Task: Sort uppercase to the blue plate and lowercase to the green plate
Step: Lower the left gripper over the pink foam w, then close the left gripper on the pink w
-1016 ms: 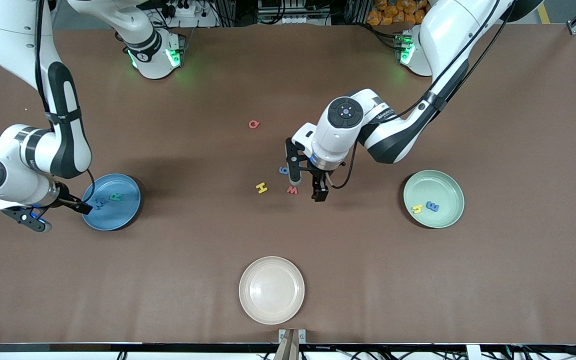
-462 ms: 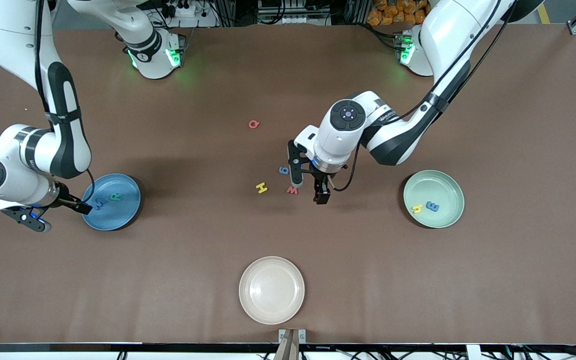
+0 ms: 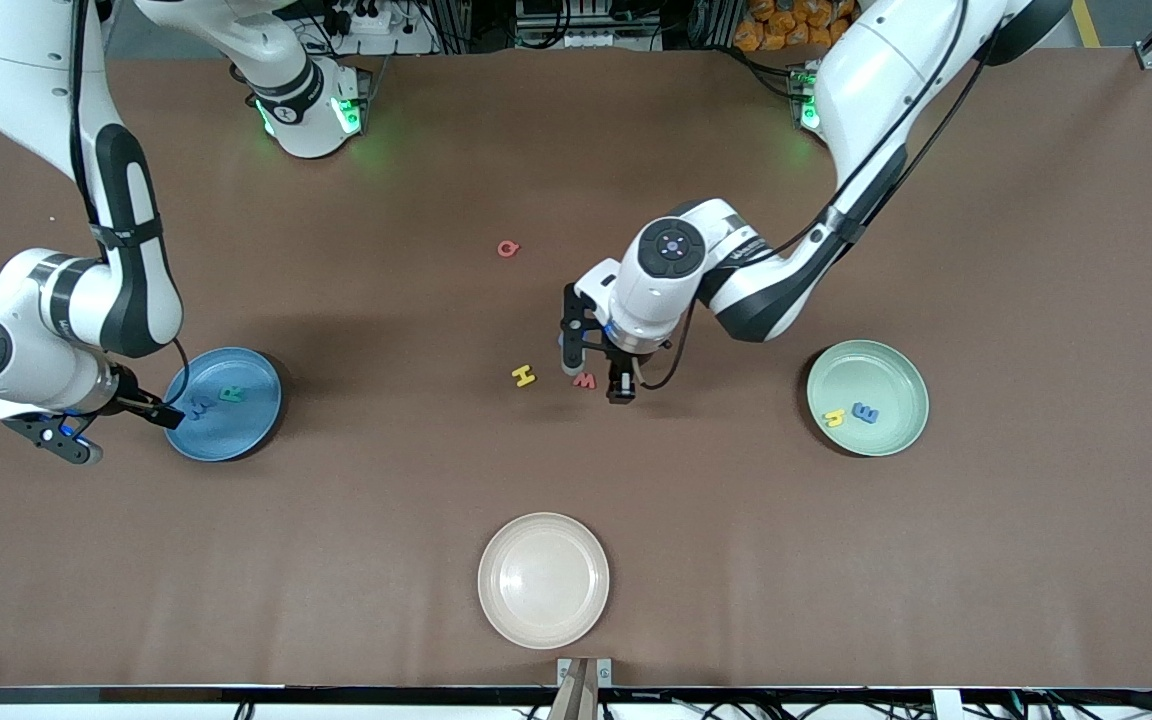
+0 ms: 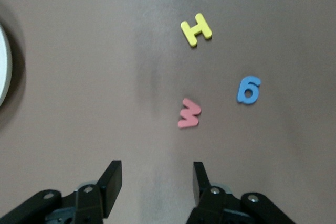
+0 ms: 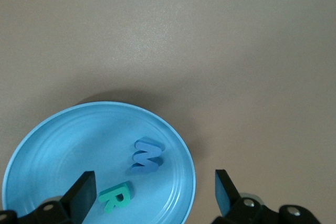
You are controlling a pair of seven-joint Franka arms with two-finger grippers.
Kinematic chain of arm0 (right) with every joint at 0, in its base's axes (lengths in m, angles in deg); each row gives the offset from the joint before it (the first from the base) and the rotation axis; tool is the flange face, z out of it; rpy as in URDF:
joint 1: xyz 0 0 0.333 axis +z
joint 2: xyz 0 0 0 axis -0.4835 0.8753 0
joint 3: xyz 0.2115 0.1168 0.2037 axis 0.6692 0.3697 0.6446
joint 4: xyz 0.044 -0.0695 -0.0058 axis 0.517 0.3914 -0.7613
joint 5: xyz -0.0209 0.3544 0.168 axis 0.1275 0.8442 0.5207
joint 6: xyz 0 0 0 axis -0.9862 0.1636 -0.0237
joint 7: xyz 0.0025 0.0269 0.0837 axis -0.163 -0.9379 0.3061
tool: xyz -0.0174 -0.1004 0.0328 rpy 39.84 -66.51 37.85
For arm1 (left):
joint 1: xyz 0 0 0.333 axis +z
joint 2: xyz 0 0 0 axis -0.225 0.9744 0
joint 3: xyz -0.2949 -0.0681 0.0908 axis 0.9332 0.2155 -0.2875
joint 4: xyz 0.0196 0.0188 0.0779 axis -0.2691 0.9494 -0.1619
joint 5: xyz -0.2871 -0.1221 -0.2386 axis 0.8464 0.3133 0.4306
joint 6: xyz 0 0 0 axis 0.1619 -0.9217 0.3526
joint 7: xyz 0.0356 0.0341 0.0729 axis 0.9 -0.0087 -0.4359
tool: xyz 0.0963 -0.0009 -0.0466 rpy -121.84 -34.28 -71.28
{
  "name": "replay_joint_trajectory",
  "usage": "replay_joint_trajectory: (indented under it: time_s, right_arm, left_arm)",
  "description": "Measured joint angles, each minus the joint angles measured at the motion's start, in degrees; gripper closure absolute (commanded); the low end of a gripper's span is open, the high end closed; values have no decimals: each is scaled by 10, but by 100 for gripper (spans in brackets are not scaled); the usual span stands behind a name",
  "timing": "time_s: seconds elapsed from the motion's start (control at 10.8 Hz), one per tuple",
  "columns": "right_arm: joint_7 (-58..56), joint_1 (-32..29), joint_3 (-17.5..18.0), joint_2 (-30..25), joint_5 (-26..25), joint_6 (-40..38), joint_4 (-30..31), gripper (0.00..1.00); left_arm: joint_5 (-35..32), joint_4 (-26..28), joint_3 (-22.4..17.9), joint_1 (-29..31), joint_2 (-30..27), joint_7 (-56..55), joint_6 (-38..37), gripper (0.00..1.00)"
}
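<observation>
The left gripper [image 3: 598, 376] hangs low over the middle of the brown table [image 3: 1036, 560], fingers spread and gripping nothing. The red w [image 3: 585, 381] lies below its fingertips, the blue g [image 4: 248, 89] and yellow H [image 3: 523, 376] just beside, with bare table around them. The pink Q [image 3: 507, 248] lies well apart. The green plate [image 3: 896, 375] holds a yellow h [image 3: 834, 417] and blue e [image 3: 865, 412]. The right gripper [image 3: 121, 418] waits wide open at the blue plate's [image 3: 246, 435] rim, near the blue W [image 5: 145, 157] and green R [image 5: 116, 196].

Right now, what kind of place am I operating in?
Likely a robotics lab bench: a brown-covered table between two arms, foam letters such as the yellow H, and sorting plates like the blue plate.
</observation>
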Motion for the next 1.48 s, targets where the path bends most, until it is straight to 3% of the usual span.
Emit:
replay_joint_trajectory:
  time_s: [0.46, 1.48]
  right_arm:
    - [0, 0, 0, 1, 0, 0, 0, 0]
    - [0, 0, 0, 1, 0, 0, 0, 0]
  left_arm:
    - [0, -12, -45, -53, 27, 5, 49, 48]
    - [0, -16, -78, -87, 74, 13, 100, 48]
